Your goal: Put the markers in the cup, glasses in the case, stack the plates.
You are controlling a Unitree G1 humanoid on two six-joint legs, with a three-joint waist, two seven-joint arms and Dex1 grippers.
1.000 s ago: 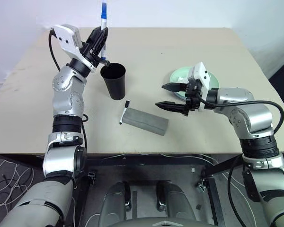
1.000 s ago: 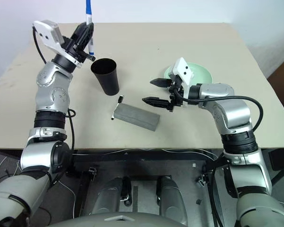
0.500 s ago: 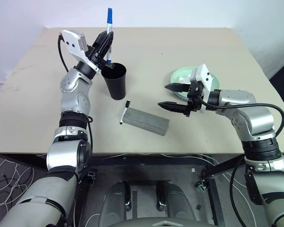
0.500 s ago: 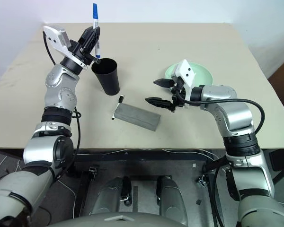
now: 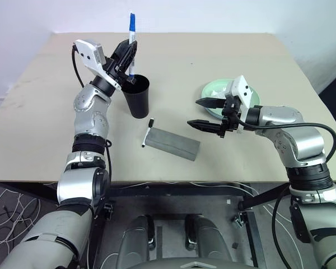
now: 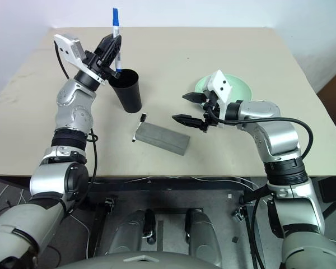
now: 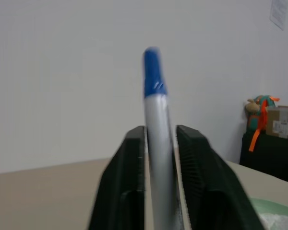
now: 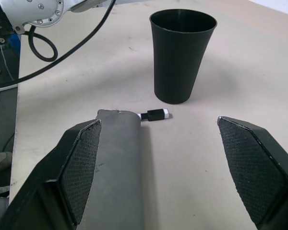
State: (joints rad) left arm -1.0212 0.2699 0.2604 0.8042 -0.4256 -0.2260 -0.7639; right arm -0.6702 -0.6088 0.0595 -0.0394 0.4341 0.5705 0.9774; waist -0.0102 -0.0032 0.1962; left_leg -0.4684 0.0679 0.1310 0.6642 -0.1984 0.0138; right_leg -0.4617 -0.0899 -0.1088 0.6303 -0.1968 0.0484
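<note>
My left gripper (image 5: 129,51) is shut on the blue-capped marker (image 5: 131,31) and holds it upright, lower end just over the rim of the black cup (image 5: 136,96). In the left wrist view the marker (image 7: 156,120) stands between the two fingers (image 7: 129,182). The black-capped marker (image 5: 147,133) lies on the table against the end of the closed grey case (image 5: 172,144). My right gripper (image 5: 193,113) hovers open between the case and a mint green plate (image 5: 208,89), which it partly hides. The glasses are out of view.
The beige table (image 5: 213,50) has free room behind the cup and towards the right edge. In the right wrist view the cup (image 8: 182,57), the black-capped marker (image 8: 154,115) and the case (image 8: 117,167) lie ahead of the open fingers.
The camera has not shifted. My left gripper keeps the marker upright over the cup in nearly the same place. The right gripper has not moved.
</note>
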